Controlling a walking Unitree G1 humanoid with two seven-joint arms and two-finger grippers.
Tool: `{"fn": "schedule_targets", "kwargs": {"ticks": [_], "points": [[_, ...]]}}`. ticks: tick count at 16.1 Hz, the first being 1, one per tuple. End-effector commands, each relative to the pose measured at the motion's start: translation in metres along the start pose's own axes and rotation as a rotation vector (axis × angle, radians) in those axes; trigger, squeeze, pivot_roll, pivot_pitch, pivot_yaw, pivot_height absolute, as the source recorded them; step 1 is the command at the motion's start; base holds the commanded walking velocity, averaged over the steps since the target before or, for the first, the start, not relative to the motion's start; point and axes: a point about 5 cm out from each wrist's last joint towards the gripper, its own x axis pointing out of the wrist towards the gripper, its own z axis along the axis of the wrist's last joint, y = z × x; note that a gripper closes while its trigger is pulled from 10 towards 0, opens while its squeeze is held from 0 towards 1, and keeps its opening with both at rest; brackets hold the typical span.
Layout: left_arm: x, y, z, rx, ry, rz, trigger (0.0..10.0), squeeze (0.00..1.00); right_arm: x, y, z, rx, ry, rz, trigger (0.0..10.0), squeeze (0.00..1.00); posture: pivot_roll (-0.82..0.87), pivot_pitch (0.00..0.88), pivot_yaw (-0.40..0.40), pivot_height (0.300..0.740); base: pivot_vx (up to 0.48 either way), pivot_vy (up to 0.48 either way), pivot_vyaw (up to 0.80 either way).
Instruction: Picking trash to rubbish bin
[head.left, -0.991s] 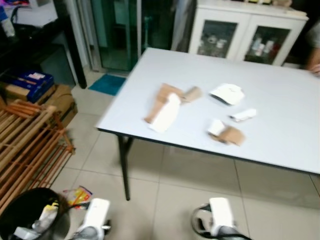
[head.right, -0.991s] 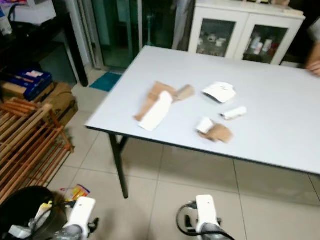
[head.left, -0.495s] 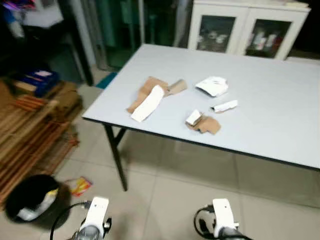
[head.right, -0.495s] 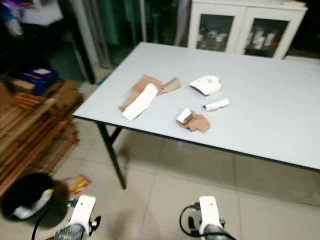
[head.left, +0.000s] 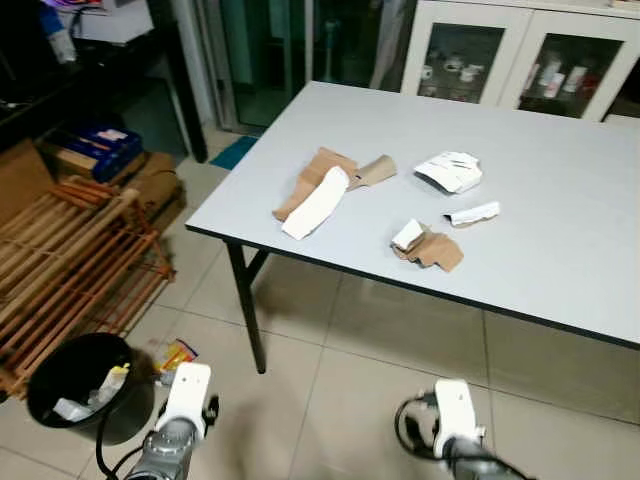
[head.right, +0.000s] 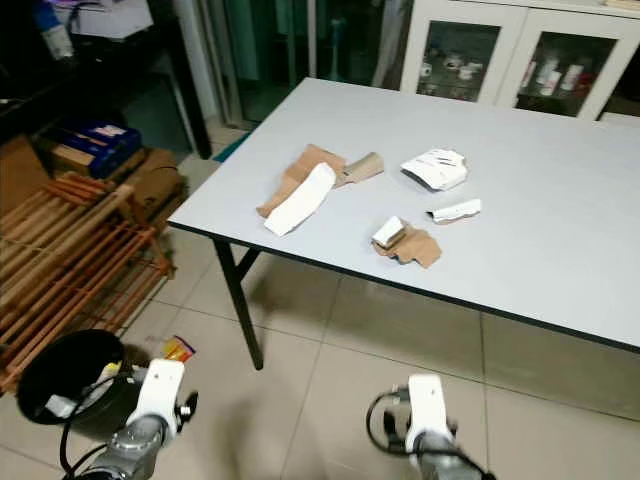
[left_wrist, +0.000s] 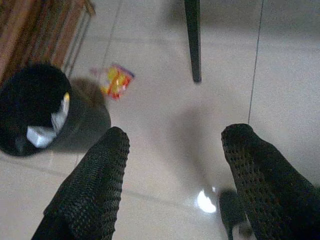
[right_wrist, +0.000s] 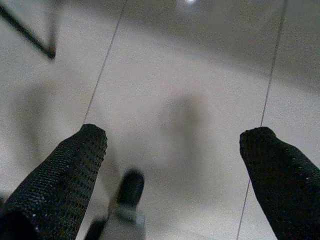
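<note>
Trash lies on the white table (head.left: 570, 270): a brown cardboard piece with a white paper strip (head.left: 318, 196), a cardboard tube (head.left: 377, 171), a crumpled white paper (head.left: 450, 171), a small white scrap (head.left: 474, 213) and a brown-and-white scrap (head.left: 428, 246). A black bin (head.left: 85, 385) with some rubbish inside stands on the floor at the lower left. A colourful wrapper (head.left: 177, 357) lies beside it. My left gripper (left_wrist: 177, 136) hangs open above the floor tiles near the bin (left_wrist: 35, 110). My right gripper (right_wrist: 175, 136) is open over bare tiles, holding nothing.
A wooden slatted rack (head.left: 60, 260) leans at the left, with cardboard boxes (head.left: 95, 150) behind it. A white glass-door cabinet (head.left: 520, 50) stands beyond the table. The table's black leg (head.left: 248, 310) rises close to the bin. Tiled floor lies open under the table's near edge.
The whole picture has shifted and sharpened as the camera moved. The trash on the table lies as before, and both arms still hang low.
</note>
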Motion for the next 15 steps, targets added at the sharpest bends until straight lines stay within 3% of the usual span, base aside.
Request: {"fn": "schedule_targets", "kwargs": {"ticks": [1, 4, 6, 8, 12, 15], "points": [[0.004, 0.005, 0.028, -0.028, -0.133, 0.052, 10.0, 0.00, 0.003, -0.004, 0.026, 0.006, -0.119, -0.001, 10.0, 0.00, 0.02, 0.000, -0.039, 0.740, 0.000, 0.000, 0.00], [0.004, 0.004, 0.084, 0.004, -0.414, 0.059, 10.0, 0.00, 0.003, -0.007, 0.080, 0.022, -0.350, -0.010, 10.0, 0.00, 0.03, 0.000, -0.064, 0.740, 0.000, 0.000, 0.00], [0.000, 0.004, 0.106, -0.024, -0.522, 0.081, 10.0, 0.00, 0.001, -0.007, 0.106, 0.033, -0.458, 0.002, 10.0, 0.00, 0.02, 0.000, -0.075, 0.740, 0.000, 0.000, 0.00], [-0.007, -0.009, 0.132, 0.016, -0.661, 0.059, 10.0, 0.00, -0.005, -0.008, 0.136, 0.019, -0.591, 0.012, 10.0, 0.00, 0.01, 0.000, -0.094, 0.740, 0.000, 0.000, 0.00], [-0.024, -0.031, 0.178, 0.015, -0.873, 0.042, 10.0, 0.00, -0.024, -0.030, 0.182, 0.010, -0.809, -0.018, 10.0, 0.00, -0.02, 0.000, -0.139, 0.740, 0.000, 0.000, 0.00], [-0.032, -0.038, 0.203, 0.001, -0.957, 0.027, 10.0, 0.00, -0.042, -0.039, 0.216, 0.016, -0.961, -0.031, 10.0, 0.00, -0.03, 0.000, -0.167, 0.740, 0.000, 0.000, 0.00]]}}
